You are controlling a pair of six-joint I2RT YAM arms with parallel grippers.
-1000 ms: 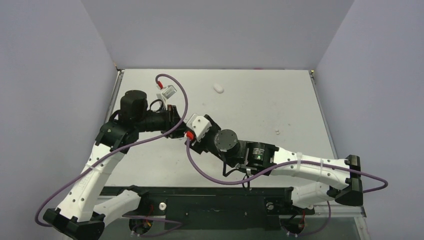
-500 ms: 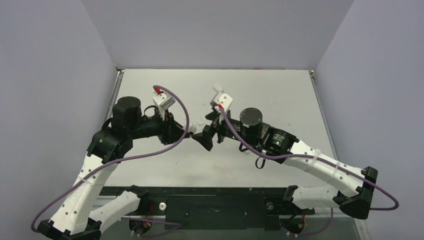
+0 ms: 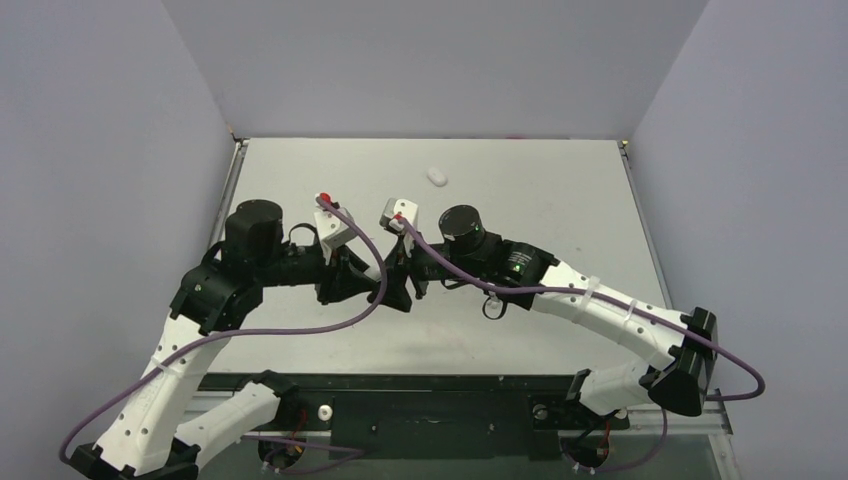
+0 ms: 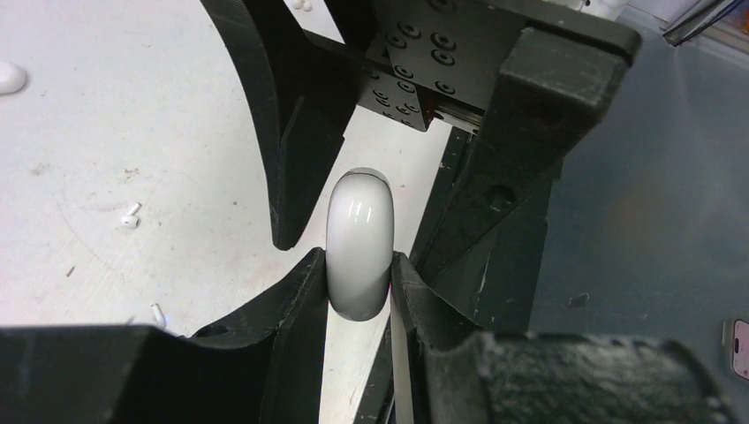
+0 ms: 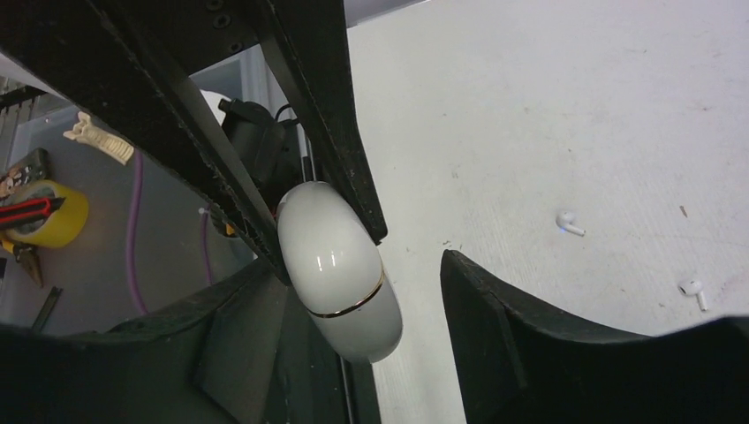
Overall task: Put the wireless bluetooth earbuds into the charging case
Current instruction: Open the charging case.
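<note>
White and glossy, the charging case (image 4: 359, 221) is sitting edge-on between the fingertips of the left gripper (image 4: 358, 269), which is pinching it narrowly by one end and holding it up off the table (image 3: 560, 200). The right gripper (image 5: 358, 265) is reaching in from the opposite side with its jaws standing wider than the case. One finger is lying just beside the shell, though I cannot tell if it is touching, while the other is standing apart from it with pale tabletop showing in the gap. A thin gold seam is running around the case and the lid is looking shut, so nothing of the inside is showing.

From overhead the two black wrists are meeting over the near-middle of the table and covering most of the case (I can pick out only a small white sliver of it there). Two of the earbuds (image 5: 571, 223) are lying loose on the table, near each other, beyond the right gripper's finger, too small for me to make out which way they are facing. A white oval thing (image 3: 437, 176) is resting towards the far edge, too small to identify.
</note>
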